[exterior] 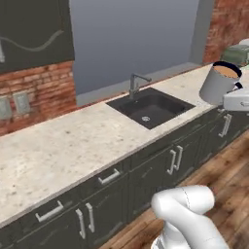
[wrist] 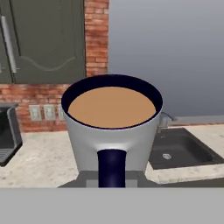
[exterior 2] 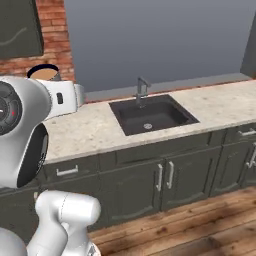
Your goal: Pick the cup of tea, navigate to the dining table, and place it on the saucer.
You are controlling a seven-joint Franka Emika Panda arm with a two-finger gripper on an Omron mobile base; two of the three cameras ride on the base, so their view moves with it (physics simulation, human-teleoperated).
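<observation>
Brown tea is sitting level inside the cup of tea (wrist: 111,127), filling it to just below the dark rim, and the cup is taking up the centre of the hand view with its dark handle pointing toward the bottom edge. In the left base view the same cup (exterior: 219,83) is hanging in the air at the right edge of the frame, tilted a little and raised above the counter (exterior: 73,141); in the right base view only its rim and a sliver of tea (exterior 2: 44,73) are peeking out at the upper left, behind the white arm. The gripper (wrist: 111,177) is pressing against the cup around its handle at the bottom of the hand view, but its fingertips are hidden behind the mug, so how wide it is standing cannot be told. A dark sink (exterior: 150,108) with a grey faucet (exterior: 136,83) is lying sunk into the speckled stone counter, in the middle of both base views and at the right of the hand view. Dark drawers and cabinets (exterior 2: 165,177) with pale handles are running beneath the counter, above a wooden plank floor (exterior 2: 200,227). A red brick wall (exterior: 46,90) is rising behind the counter at the left, with a plain grey panel beside it.
</observation>
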